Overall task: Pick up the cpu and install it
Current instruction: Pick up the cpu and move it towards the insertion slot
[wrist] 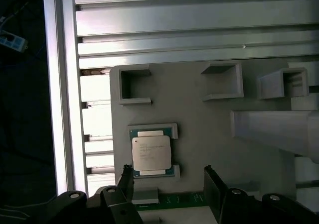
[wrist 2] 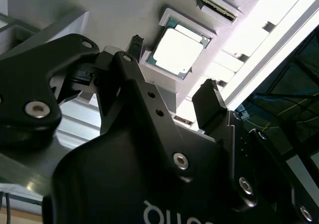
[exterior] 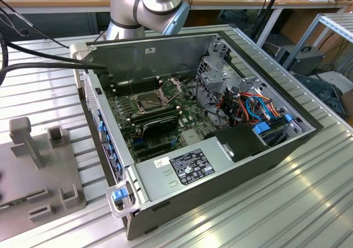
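Here we are over the grey fixture plate (wrist: 199, 134), and the gripper (wrist: 168, 181) hangs above it with its jaws spread wide and nothing between them, no contact with anything. Both black fingers (wrist: 212, 184) show in the first wrist view, well apart, and the cpu (wrist: 152, 153) lies just beyond their tips, nearer one finger than the other. It sits flat, silver-grey top up, in a shallow framed nest (wrist: 152, 129) on the plate, close to the plate edge that runs beside the bright border rail of the ribbed aluminium surface (wrist: 174, 30). The second wrist view gives the slanted look: the gripper (wrist 2: 173, 72) open and empty, the cpu (wrist 2: 178, 50) square in its nest, with a green rim showing around the metal lid. A green board strip (wrist: 169, 200) lies on the plate right under the gap between the fingers, just beside the nest. Farther across the plate stand open-sided grey holders (wrist: 133, 87), well apart from the chip. In the exterior view the arm (exterior: 146, 5) rises at the far edge of the surface, and the plate (exterior: 22, 204) sits at the exterior view's left. The open computer case (exterior: 220, 165) lies in the middle of the surface, its motherboard (exterior: 124, 102) exposed and the socket (exterior: 150, 101) uncovered, its metal frame tipped up. The chip is not yet lifted, the socket not yet filled.
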